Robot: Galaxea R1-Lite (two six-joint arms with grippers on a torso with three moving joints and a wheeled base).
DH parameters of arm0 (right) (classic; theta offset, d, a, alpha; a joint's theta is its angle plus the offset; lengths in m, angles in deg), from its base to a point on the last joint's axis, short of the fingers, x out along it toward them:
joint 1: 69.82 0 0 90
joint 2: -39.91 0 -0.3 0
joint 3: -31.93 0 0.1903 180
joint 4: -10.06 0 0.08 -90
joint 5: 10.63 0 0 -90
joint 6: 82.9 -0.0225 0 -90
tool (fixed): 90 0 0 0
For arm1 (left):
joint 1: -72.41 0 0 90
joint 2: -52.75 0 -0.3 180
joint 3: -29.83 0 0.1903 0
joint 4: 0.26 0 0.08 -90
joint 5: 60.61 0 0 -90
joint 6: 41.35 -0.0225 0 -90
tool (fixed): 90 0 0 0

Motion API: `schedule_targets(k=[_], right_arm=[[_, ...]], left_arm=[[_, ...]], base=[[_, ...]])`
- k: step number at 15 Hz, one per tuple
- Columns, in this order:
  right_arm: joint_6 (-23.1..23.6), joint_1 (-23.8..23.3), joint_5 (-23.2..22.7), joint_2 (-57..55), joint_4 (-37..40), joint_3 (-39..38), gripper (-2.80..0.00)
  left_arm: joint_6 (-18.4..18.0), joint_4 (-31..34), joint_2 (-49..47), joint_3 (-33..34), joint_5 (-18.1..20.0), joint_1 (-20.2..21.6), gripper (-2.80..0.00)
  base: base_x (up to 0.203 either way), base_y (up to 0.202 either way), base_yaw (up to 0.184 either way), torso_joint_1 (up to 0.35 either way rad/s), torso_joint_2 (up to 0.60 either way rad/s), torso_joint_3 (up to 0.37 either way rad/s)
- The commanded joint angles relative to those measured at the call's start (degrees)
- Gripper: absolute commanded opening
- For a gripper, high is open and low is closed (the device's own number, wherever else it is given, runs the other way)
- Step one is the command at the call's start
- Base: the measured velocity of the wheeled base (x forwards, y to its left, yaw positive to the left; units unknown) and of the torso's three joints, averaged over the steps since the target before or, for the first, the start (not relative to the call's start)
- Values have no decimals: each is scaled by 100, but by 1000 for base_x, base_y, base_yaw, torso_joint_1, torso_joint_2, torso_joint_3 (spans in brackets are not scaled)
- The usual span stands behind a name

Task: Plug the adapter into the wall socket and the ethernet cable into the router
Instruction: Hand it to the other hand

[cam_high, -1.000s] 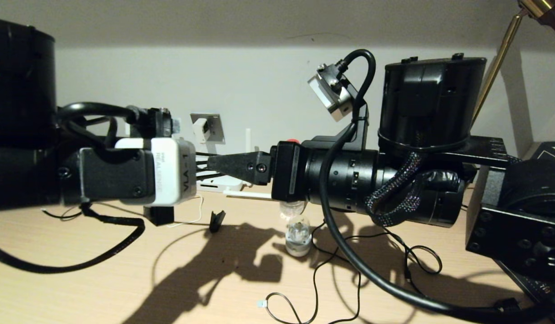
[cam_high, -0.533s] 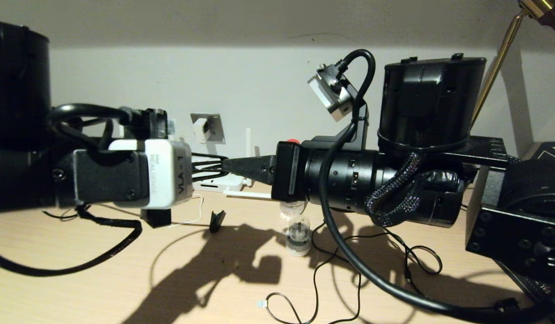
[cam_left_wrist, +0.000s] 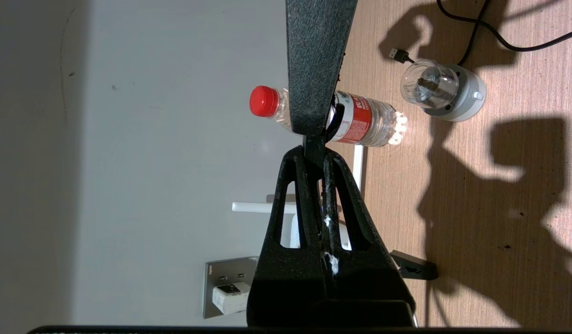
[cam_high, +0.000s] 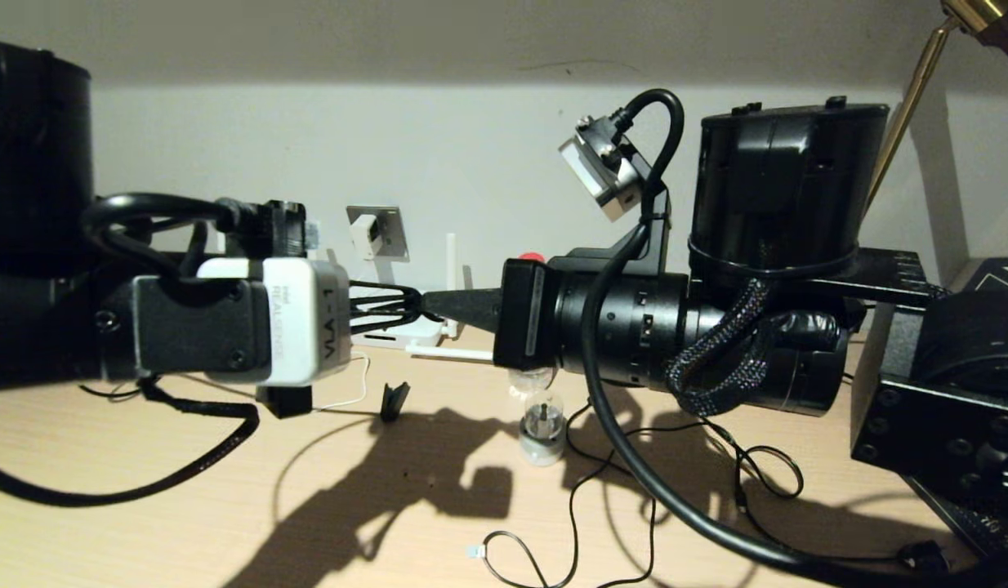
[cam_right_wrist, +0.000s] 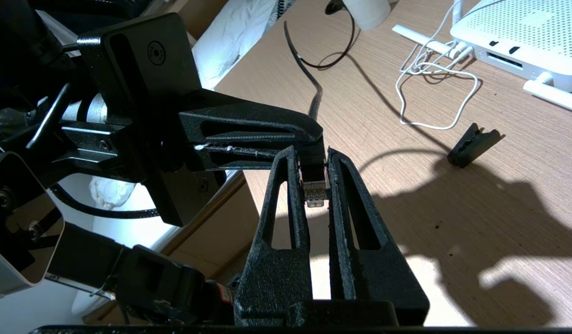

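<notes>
In the head view the two arms cover most of the router, leaving only a strip of its body and parts of its antennas visible. The water bottle is largely hidden behind the right arm. In the left wrist view the wall socket is partly covered by the left gripper. The lamp is cut off at the upper right corner; its form cannot be determined

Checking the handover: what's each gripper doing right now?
Left gripper: closed on the ethernet cable behind its connector.
Right gripper: closed on the same cable's clear connector tip.
</notes>
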Motion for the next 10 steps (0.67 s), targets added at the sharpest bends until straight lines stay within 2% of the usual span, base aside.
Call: schedule_targets(k=[1,8,9,10], right_arm=[[-19,8,-10,24,-17,-13,-280],[-19,43,-1,14,0,-92,-280],[-19,43,-1,7,0,-84,-280],[-19,43,-1,7,0,-83,-280]], left_arm=[[-40,1,-8,5,7,-8,-280],[26,1,0,-5,-2,-78,-280],[102,9,1,5,-2,-97,0],[138,8,3,30,-2,-125,0]], base=[[0,0,0,0,0,0],[0,0,0,0,0,0],[0,0,0,0,0,0],[0,0,0,0,0,0]])
